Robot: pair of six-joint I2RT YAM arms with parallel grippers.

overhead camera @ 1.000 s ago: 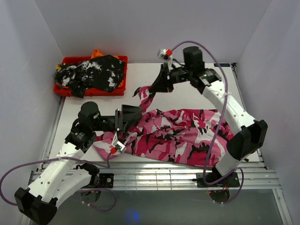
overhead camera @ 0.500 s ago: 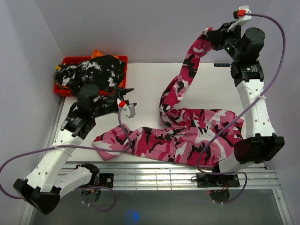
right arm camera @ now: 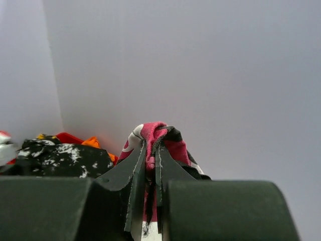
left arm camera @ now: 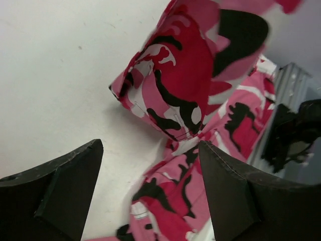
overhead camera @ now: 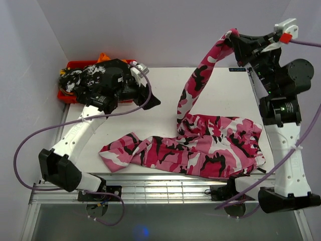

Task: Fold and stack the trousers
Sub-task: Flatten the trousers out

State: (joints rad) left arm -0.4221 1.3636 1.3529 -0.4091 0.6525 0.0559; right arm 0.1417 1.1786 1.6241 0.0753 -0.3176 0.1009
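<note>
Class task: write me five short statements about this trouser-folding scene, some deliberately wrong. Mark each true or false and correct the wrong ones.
1. The right gripper is shut on a leg of the pink camouflage trousers, holding it above the table. True.
2. The left gripper grips the other leg. False: its fingers are apart, with nothing between them.
3. The black-and-white mottled garment lies in the red bin. True.
4. The pink trousers are neatly folded. False: they lie spread and rumpled.
5. The red bin sits at the table's far right. False: far left.
</note>
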